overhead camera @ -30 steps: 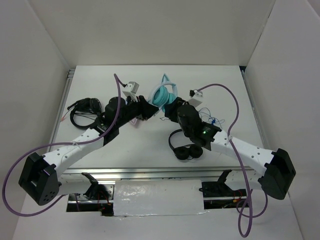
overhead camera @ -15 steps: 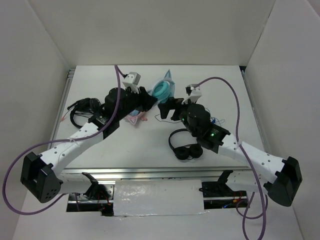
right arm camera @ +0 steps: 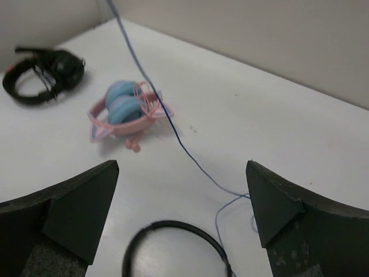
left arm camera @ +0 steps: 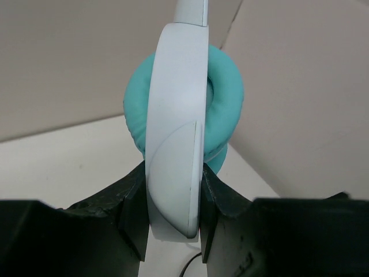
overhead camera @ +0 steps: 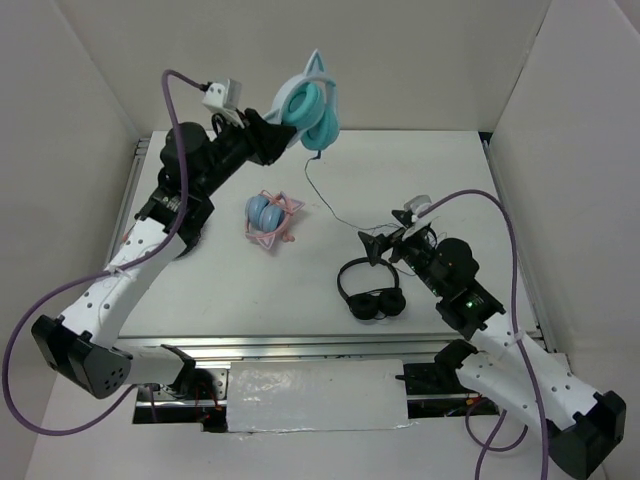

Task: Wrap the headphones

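nearest me, the right gripper [overhead camera: 373, 245] is hanging spread wide, empty; i'd say it should be catching the slack cable [overhead camera: 320, 195] low. farther back, the left gripper [overhead camera: 272, 132] is pinching the headphones [overhead camera: 310, 105] high over the table [overhead camera: 250, 295].

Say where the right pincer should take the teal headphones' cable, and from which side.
Probably grip the cable where it hangs in the air ahead of the open right pincer, coming from the side and straddling its run: it is thin and hangs at a slant.
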